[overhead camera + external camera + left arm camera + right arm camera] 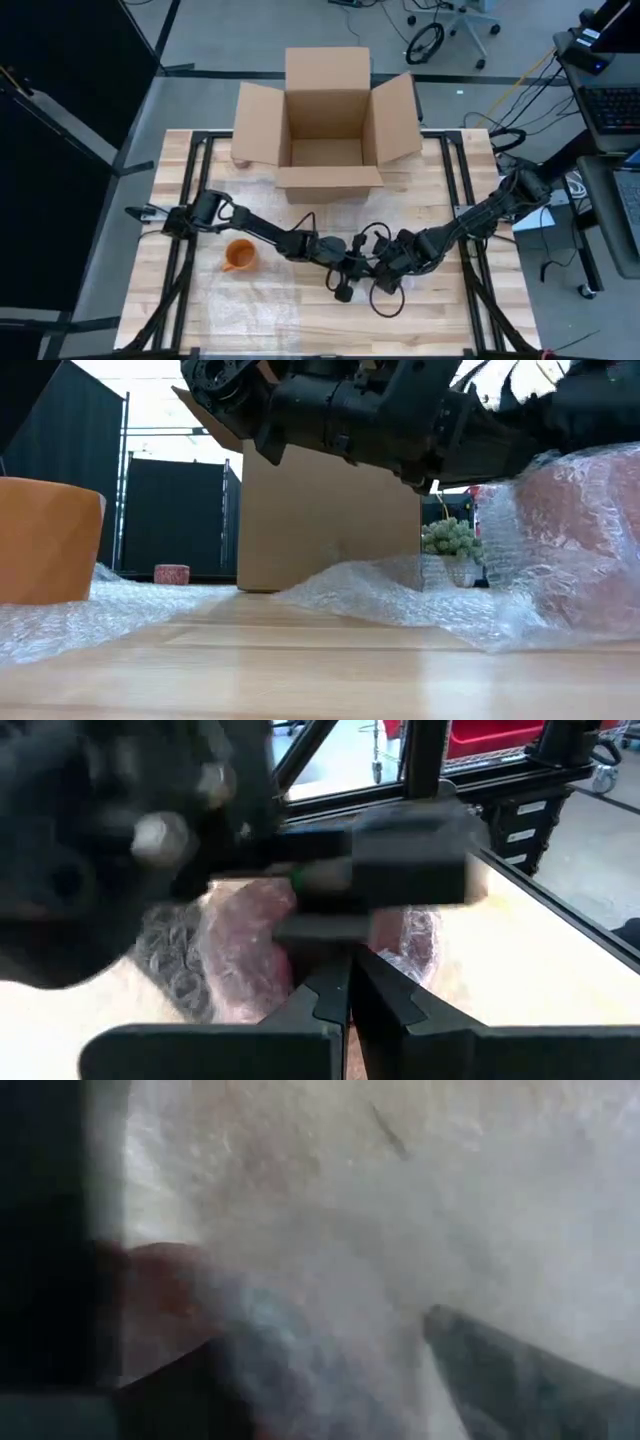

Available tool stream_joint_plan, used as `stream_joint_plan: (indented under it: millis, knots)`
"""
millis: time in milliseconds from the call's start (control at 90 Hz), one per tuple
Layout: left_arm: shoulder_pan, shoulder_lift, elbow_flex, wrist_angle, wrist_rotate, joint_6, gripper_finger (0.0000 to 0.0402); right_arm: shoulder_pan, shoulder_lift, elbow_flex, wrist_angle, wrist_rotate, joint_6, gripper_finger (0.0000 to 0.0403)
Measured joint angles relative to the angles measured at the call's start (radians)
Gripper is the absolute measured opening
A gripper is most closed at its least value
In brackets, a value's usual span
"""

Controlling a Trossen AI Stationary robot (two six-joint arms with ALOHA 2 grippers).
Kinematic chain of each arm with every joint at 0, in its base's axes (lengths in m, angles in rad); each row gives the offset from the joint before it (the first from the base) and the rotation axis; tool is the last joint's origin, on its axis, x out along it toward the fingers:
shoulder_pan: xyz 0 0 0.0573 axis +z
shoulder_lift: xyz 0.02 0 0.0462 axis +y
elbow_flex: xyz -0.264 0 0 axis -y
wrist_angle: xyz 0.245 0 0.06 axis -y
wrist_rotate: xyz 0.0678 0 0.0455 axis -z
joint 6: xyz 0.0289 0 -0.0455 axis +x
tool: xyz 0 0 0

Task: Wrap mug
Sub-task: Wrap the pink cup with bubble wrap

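Observation:
A reddish mug (585, 510), bundled in bubble wrap (400, 592), stands on the table under both grippers; it also shows in the left wrist view (250, 955). An orange mug (240, 255) stands bare on the wrap sheet (275, 295) to the left of them. My left gripper (350, 995) is shut, its tips right in front of the wrapped mug; in the high view it is at mid-table (343, 288). My right gripper (378, 272) reaches in from the right onto the bundle, with wrap filling the gap between its fingers (330, 1360). My left gripper's shut tips are at the wrapped mug's side; whether they touch the wrap I cannot tell. My right gripper has a bulge of bubble wrap (300, 1340) between its two fingers, beside the reddish mug (160, 1295). The bundle rests on the table.
An open cardboard box (328, 120) stands at the table's far middle, flaps spread. A small reddish object (172, 573) sits by the box's left side. Loose cable loops (388, 300) lie near the grippers. Bare wood lies along the near edge.

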Motion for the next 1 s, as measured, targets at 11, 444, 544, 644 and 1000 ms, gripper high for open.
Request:
stream_joint_plan:
  millis: [11, 444, 544, 644, 1000]
  knots:
    - [0.0, 0.0, 0.0, 0.0, 0.0, 0.0, 0.0, 0.0, 0.0, 0.005, -0.007, 0.0, -0.002, 0.0253]
    - [0.001, 0.001, 0.0, 0.0, -0.004, 0.0, 0.0, 0.003, -0.002, 0.217, -0.32, 0.008, -0.04, 0.0252]
    - [0.001, 0.001, 0.0, 0.0, -0.004, 0.0, 0.0, 0.003, -0.002, 0.232, -0.364, 0.011, -0.038, 0.0251]
    - [0.001, 0.001, 0.0, 0.0, -0.005, 0.0, 0.0, 0.003, -0.002, 0.23, -0.399, 0.011, -0.033, 0.0251]
    - [0.001, 0.001, 0.0, 0.0, -0.005, 0.0, 0.0, 0.003, -0.003, 0.063, -0.21, 0.041, -0.011, 0.0251]
